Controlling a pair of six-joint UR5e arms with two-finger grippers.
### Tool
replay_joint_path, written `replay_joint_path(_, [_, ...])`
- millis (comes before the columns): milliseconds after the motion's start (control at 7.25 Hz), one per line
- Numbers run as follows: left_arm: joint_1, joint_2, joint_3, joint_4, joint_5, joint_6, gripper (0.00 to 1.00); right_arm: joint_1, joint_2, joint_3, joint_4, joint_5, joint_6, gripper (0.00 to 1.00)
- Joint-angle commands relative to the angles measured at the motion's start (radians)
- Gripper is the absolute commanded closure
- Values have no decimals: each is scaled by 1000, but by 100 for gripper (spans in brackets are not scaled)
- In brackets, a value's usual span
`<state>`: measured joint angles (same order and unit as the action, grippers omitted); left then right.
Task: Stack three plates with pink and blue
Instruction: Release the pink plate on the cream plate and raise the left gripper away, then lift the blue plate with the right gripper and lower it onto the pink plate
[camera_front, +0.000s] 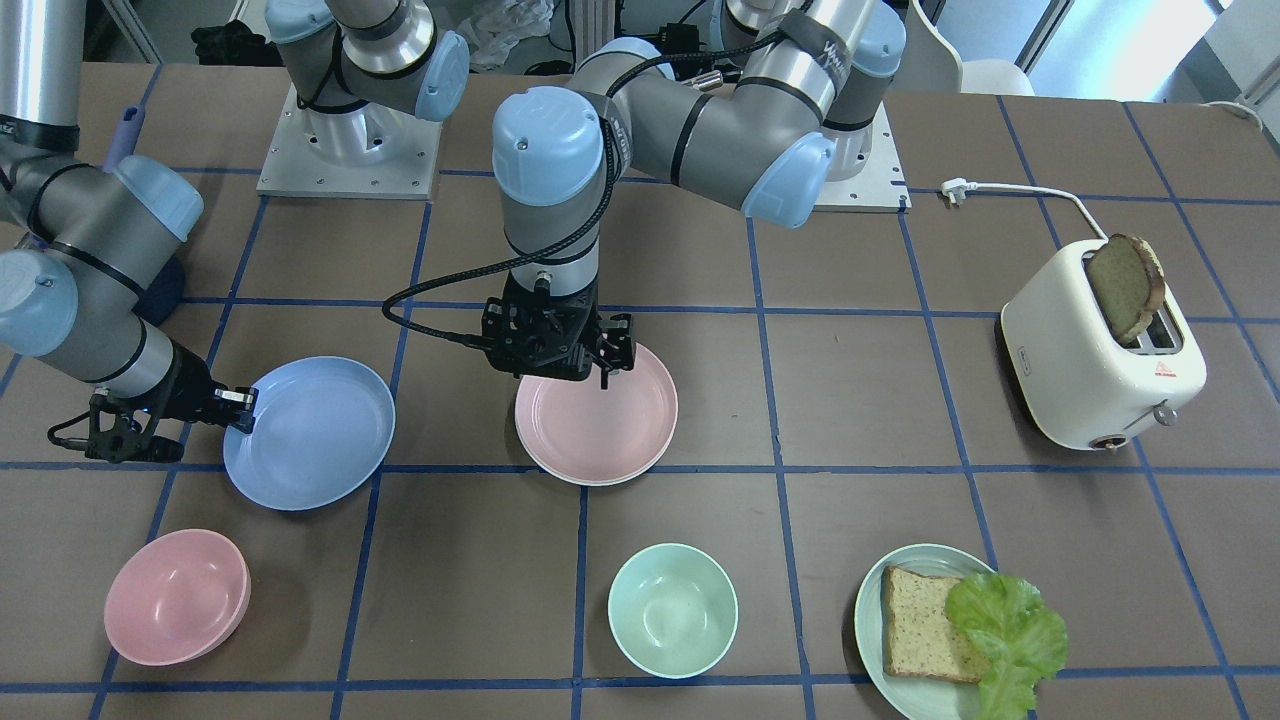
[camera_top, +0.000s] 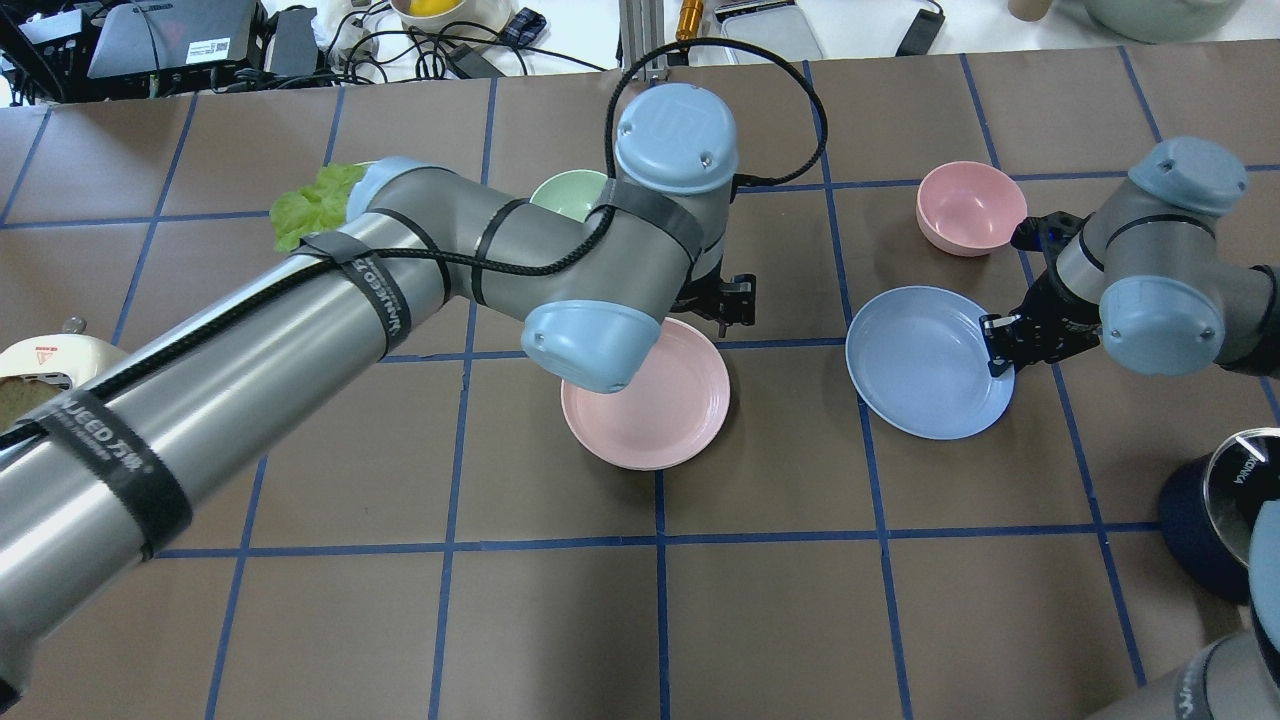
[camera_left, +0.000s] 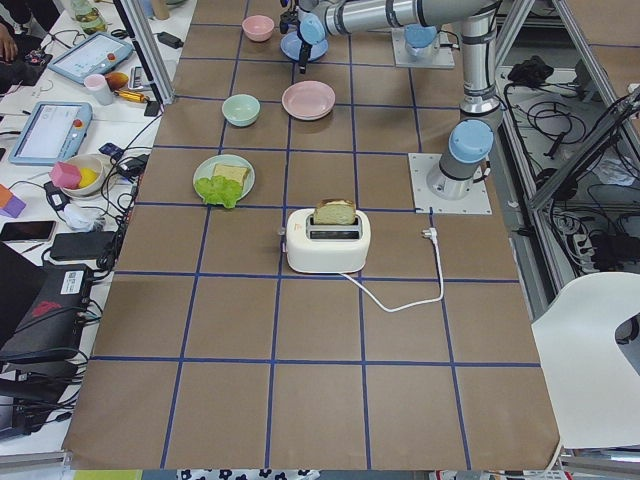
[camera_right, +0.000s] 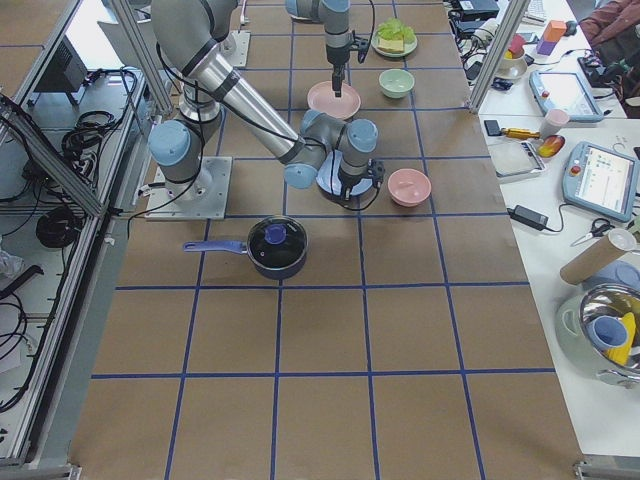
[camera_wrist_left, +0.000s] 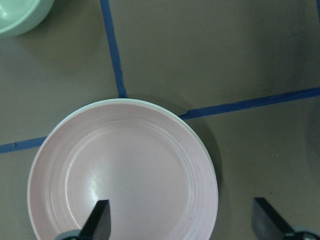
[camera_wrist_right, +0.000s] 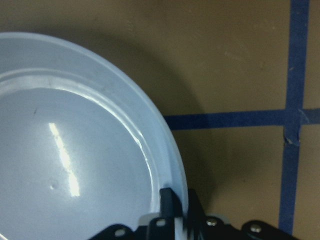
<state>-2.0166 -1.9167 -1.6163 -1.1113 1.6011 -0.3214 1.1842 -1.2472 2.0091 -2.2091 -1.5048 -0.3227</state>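
Note:
The pale pink plate (camera_front: 597, 420) lies mid-table on top of another plate. Of that lower plate only a thin pale rim (camera_wrist_left: 191, 127) shows, so I cannot be sure it is the cream-white one. My left gripper (camera_front: 603, 362) hangs open and empty well above the pink plate, one finger (camera_wrist_left: 100, 220) over the plate and the other past its rim. The light blue plate (camera_front: 310, 432) lies one tile away. My right gripper (camera_front: 243, 405) is shut on the blue plate's rim (camera_wrist_right: 175, 200), and that side looks slightly raised.
A pink bowl (camera_front: 175, 597), a pale green bowl (camera_front: 672, 610) and a green plate (camera_front: 872, 620) with bread and lettuce stand along the operators' side. A white toaster (camera_front: 1100, 360) with toast stands on the robot's left. A dark blue lidded pot (camera_right: 278, 245) sits near the right arm.

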Motion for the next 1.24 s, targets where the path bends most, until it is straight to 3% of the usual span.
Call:
replay_joint_path(0, [132,117,9,-146,-24,51,0,5,-79,-4,78,5,1,100])
replay_joint_path(414, [217,299,6,-375,-24,129,0,5,-107,-9,114,6,2,100])
replay_joint_path(690, [263,382,-10,-404,-20,146,0,17,-153,-38,202,64,71,100])
replay_joint_path(966, [317,415,-48,-420,-23,169,0,69,-176,-39,216,64,112,100])
replay_joint_path(1103, [317,429,-59,-423,-17,185,0,86,-198,-36,265,131,137,100])
